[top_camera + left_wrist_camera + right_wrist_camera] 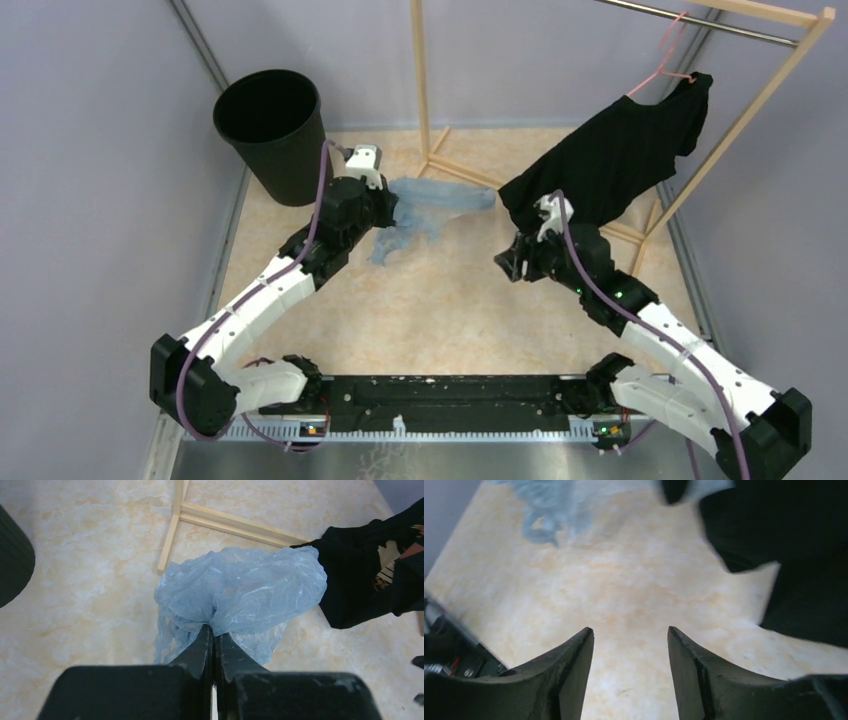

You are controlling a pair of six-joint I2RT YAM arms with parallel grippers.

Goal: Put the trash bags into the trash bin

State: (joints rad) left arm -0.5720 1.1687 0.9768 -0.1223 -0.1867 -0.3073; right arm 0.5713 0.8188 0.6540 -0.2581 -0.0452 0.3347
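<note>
The trash bag [240,587] hangs just right of the trash bin [272,125], outside it. Its film is gathered in my left gripper [214,631], jaws clamped on the bunch so it should lift as one piece. Further right, the wooden clothes rack [423,90] and black T-shirt [620,150] stand near the bag's far end; neither blocks the bin, I judge. My right gripper [629,630] hovers, jaws apart, empty.

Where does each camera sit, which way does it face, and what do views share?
Top external: above and behind the robot, looking down; left arm, right arm, trash bin, rack.
Left wrist: looks along left gripper, shut on trash bag.
Right wrist: looks down past open right gripper at table.
Shared: bag and black T-shirt in all.
</note>
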